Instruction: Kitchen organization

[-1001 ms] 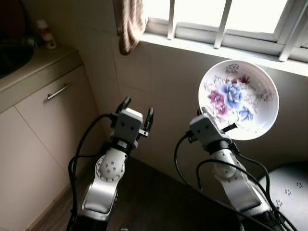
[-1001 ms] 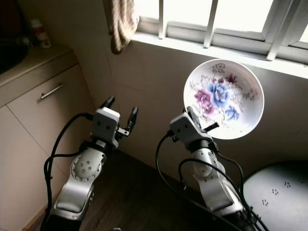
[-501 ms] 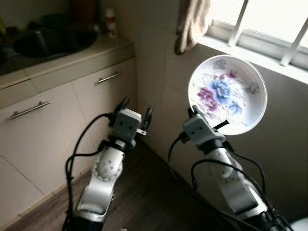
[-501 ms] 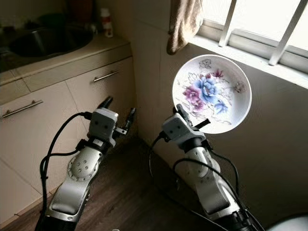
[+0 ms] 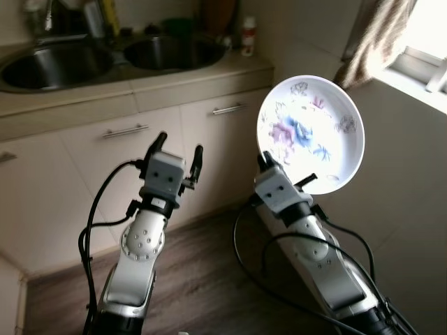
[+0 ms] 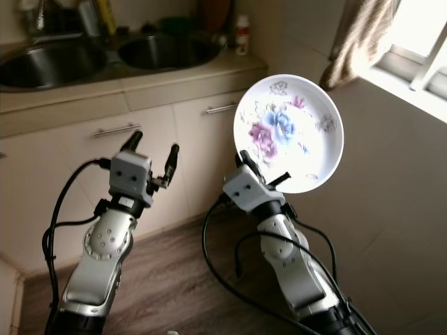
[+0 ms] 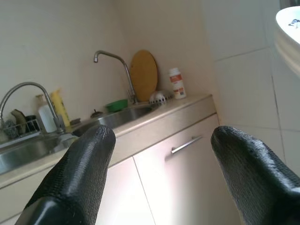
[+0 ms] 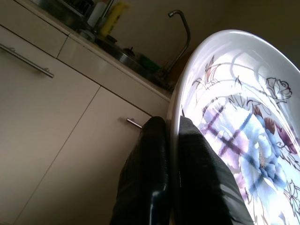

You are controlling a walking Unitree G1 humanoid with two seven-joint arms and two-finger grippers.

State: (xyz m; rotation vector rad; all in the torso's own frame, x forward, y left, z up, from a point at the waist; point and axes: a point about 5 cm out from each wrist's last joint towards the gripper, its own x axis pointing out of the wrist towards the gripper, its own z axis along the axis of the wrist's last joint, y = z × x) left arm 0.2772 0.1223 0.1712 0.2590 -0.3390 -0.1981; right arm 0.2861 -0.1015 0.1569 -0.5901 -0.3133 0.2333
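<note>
One plate (image 5: 311,132) upright, face camera-ward.

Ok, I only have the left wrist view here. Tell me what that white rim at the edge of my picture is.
Observer: It is a white round plate with blue and purple painted flowers, standing on edge.
Operator: Say what holds it.
Observer: The right hand is shut on its rim, one black finger on each face.
Operator: Give me the left hand's state.
Observer: The left hand is open and holds nothing, raised in front of the beige cabinet doors with metal bar handles.
Operator: Report what is to the right of the plate.
Observer: A brown cloth hangs beside a bright window ledge.
</note>
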